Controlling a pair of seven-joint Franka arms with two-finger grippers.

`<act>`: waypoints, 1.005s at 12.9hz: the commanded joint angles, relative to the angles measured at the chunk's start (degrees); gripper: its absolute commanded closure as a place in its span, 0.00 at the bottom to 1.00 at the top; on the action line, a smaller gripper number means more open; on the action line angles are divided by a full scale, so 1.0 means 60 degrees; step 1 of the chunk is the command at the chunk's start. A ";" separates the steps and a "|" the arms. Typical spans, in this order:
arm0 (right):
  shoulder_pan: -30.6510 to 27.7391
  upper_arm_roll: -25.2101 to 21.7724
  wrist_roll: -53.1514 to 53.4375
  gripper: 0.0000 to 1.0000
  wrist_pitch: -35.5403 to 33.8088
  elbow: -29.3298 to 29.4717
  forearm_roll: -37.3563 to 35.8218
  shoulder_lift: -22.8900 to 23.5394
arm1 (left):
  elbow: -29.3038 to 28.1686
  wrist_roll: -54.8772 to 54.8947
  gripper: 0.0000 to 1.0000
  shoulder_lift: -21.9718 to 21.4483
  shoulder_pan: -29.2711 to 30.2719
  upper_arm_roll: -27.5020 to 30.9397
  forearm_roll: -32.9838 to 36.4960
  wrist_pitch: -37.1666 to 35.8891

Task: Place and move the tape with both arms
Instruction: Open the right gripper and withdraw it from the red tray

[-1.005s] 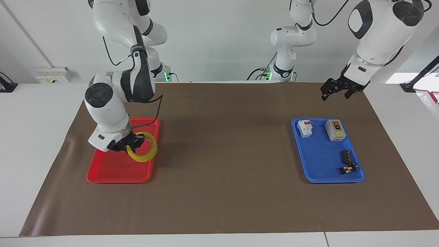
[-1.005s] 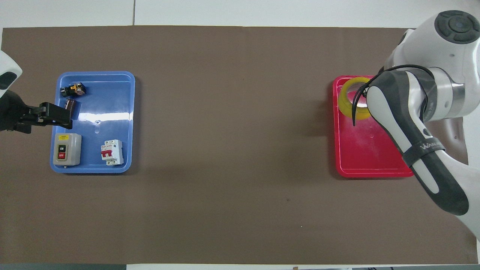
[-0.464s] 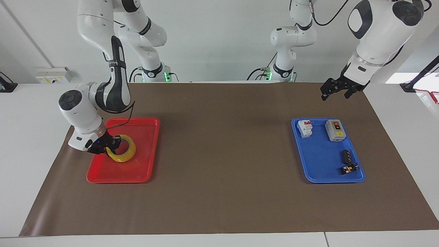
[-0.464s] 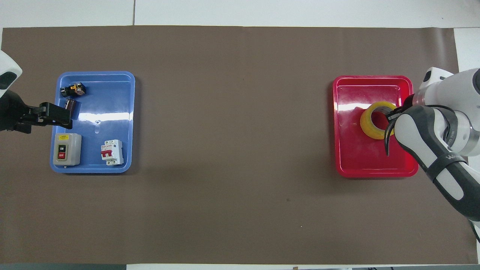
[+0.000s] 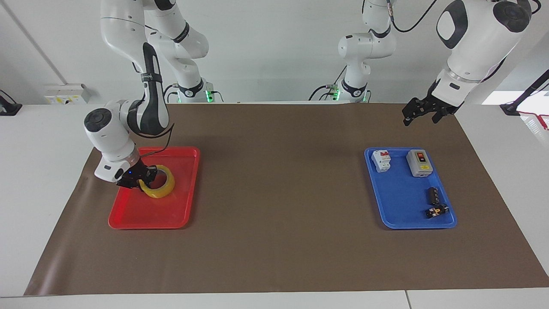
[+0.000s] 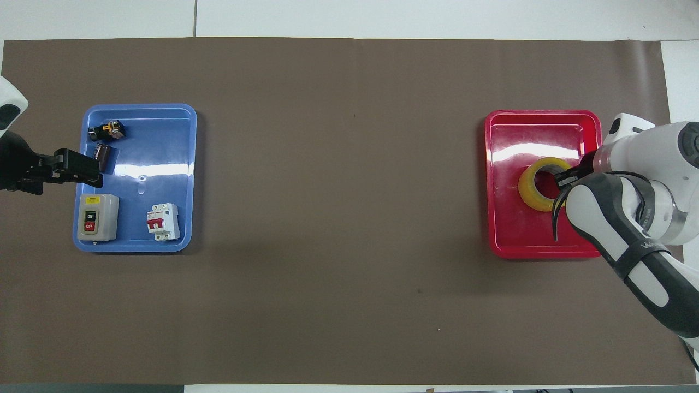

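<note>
Your right gripper pinches the tape by its rim, over the red tray — prob. to set it down there. Left gripper waits above the mat nr the blue tray — fingers: open.

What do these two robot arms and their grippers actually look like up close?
Both arms, the right arm and the left arm, are glossy white rounded segments with dark grey joint panels and round black end caps. Thin black cables trail alongside. Each ends in a black gripper, right gripper and left gripper.
</note>
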 commanded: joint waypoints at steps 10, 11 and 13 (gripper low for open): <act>0.0129 0.0253 0.3790 0.00 -0.4649 0.2726 0.0149 -0.1191 | -0.0178 0.0127 0.00 -0.0185 0.0123 -0.0014 -0.0212 0.0101; 0.0129 0.0356 0.4479 0.00 -0.5196 0.3211 0.0061 -0.1337 | -0.0178 0.0127 0.00 -0.0185 0.0123 -0.0014 -0.0212 0.0101; 0.0143 0.0444 0.4895 0.00 -0.6221 0.3756 -0.0013 -0.1834 | -0.0178 0.0112 0.00 -0.0185 0.0123 -0.0014 -0.0212 0.0101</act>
